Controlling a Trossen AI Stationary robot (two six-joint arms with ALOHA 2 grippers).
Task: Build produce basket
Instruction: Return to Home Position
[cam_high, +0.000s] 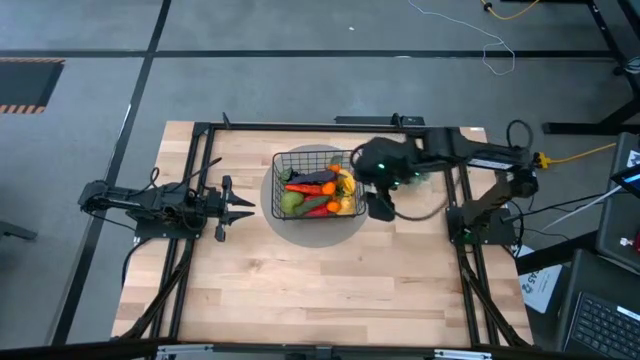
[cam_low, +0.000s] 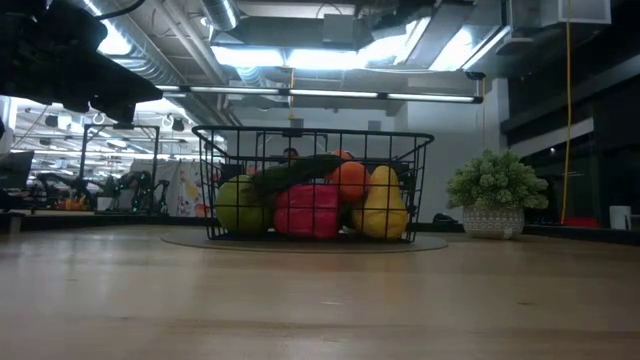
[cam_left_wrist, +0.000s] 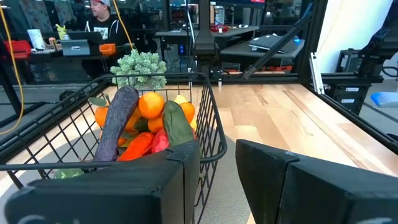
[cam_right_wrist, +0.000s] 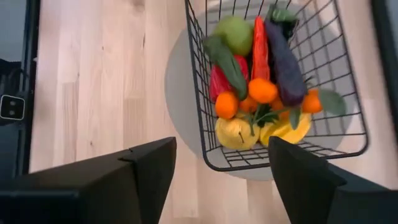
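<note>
**Basket full, both grippers empty**

Nearest us in the low view lies the bare wood of the table (cam_low: 320, 300). Past it sits the disc (cam_right_wrist: 179, 81), and on it the basket (cam_low: 400, 150) stands upright, toward the table's far side.

All the produce we can find is heaped inside the basket. The apple (cam_right_wrist: 235, 34) and red pepper (cam_low: 308, 212) lie toward the left end, and the pear (cam_right_wrist: 236, 132) lies at the right end. The tangerines (cam_right_wrist: 263, 90) sit in the middle of the heap. The eggplant (cam_right_wrist: 285, 59), cucumber (cam_left_wrist: 177, 124) and a red chili (cam_right_wrist: 260, 50) lie lengthwise across the top. None of it pokes over the rim.

The left gripper (cam_left_wrist: 217, 148) sits low just left of the disc, pointing at the basket. Its jaws are spread with nothing between them. In the high view we see it apart from the wire.

The right gripper (cam_right_wrist: 221, 142) hangs above the basket's right edge, aimed down. Its jaws are spread wide and it carries nothing.

Farther right, near the disc and under the right arm, stands the plant (cam_low: 497, 180) in its pale pot.

Beyond the table the room opens out, and there a person (cam_left_wrist: 102, 18) sits at a desk.
</note>
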